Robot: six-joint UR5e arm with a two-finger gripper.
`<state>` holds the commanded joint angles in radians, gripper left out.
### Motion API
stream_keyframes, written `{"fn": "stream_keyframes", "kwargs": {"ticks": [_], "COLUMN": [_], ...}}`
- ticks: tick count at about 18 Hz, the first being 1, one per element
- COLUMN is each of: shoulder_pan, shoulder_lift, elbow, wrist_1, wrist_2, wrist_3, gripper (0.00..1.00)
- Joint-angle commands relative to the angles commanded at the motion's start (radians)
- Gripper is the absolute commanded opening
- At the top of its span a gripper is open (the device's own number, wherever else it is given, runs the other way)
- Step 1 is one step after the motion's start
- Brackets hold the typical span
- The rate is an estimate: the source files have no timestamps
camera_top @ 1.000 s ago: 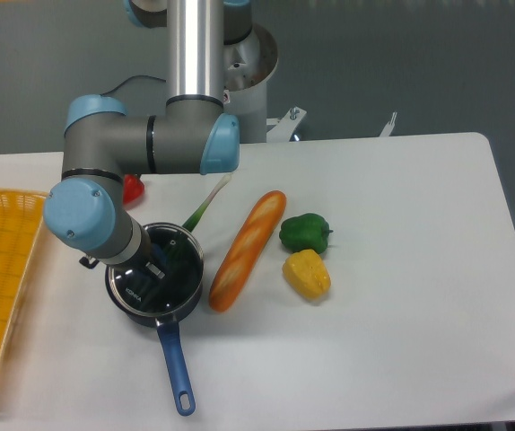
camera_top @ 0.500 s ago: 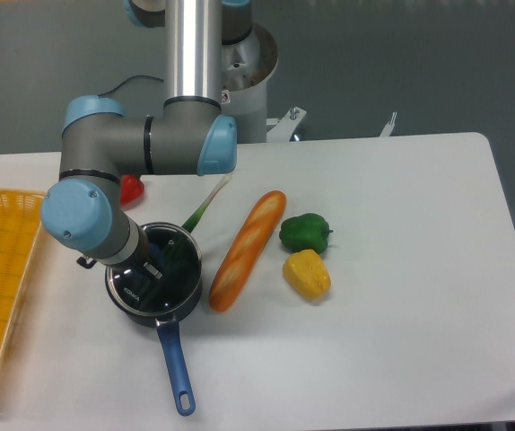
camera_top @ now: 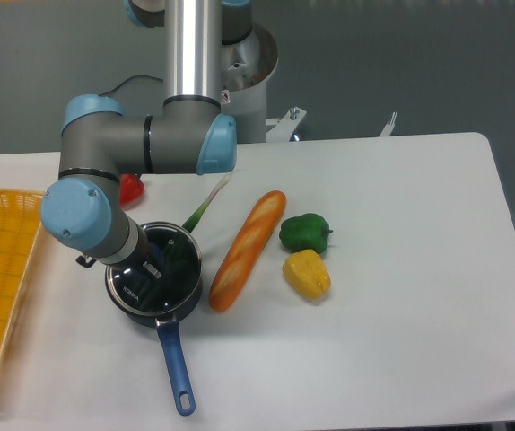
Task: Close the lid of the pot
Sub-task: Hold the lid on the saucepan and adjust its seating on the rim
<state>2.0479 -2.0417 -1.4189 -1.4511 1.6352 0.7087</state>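
White tabletop before a grey wall. Round glass pot lid (camera_top: 157, 275) with metal rim lies on the small black saucepan (camera_top: 152, 301), blue handle toward 6 o'clock. The gripper (camera_top: 154, 269) reaches onto the lid; finger state cannot be told. Risk: a skewed release leaves the lid tilted or nudges the pan. Saucepan contents unclear; the yellow mesh basket (camera_top: 2, 269) at 9 o'clock shows an orange item at its edge.

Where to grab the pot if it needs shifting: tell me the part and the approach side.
Take the pot by its long blue handle, which sticks out toward the table's near edge. Come from above on that side; the gripper and baguette crowd the rim.
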Motion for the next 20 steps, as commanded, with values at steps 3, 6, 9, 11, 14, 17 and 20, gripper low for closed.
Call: {"fn": "stream_keyframes", "kwargs": {"ticks": [3, 6, 9, 11, 14, 17, 20], "shoulder_pan": [0.0, 0.0, 0.0, 0.0, 0.0, 0.011, 0.038], "shoulder_lift": [0.0, 0.002, 0.003, 0.003, 0.011, 0.037, 0.058], "elbow": [0.0, 0.0, 0.0, 0.0, 0.002, 0.002, 0.0], "wrist_1": [0.0, 0.002, 0.0, 0.0, 0.0, 0.0, -0.002], "wrist_2": [0.002, 0.002, 0.002, 0.002, 0.0, 0.002, 0.005], "wrist_3": [0.002, 0.002, 0.003, 0.003, 0.003, 0.006, 0.015], "gripper": [0.73, 0.79, 0.79, 0.79, 0.79, 0.88, 1.0]}}
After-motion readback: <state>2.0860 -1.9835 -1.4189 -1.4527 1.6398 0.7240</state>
